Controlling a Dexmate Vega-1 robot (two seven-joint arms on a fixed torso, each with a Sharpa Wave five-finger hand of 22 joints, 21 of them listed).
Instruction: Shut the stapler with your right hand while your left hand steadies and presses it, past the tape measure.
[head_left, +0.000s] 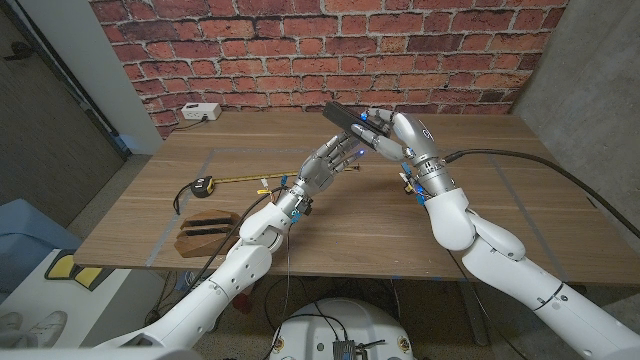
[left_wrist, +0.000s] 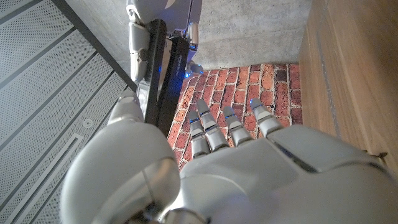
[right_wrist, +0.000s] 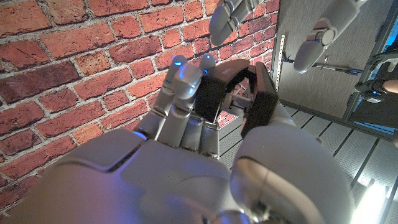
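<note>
Head view: the right hand (head_left: 392, 133) grips the black stapler (head_left: 341, 115) aloft at upper centre, beyond the tape measure (head_left: 203, 185); the left hand (head_left: 325, 168) reaches up, fingers spread, holding nothing.

Left wrist view: the stapler's two arms look slightly parted.

Right wrist view: closure appears incomplete; pressing remains.

No legible txt, labels or nos. anywhere.

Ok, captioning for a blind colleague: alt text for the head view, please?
Right hand holds a black stapler above a wooden table, left hand raised just beneath it. A yellow tape measure lies at the table's left.
</note>
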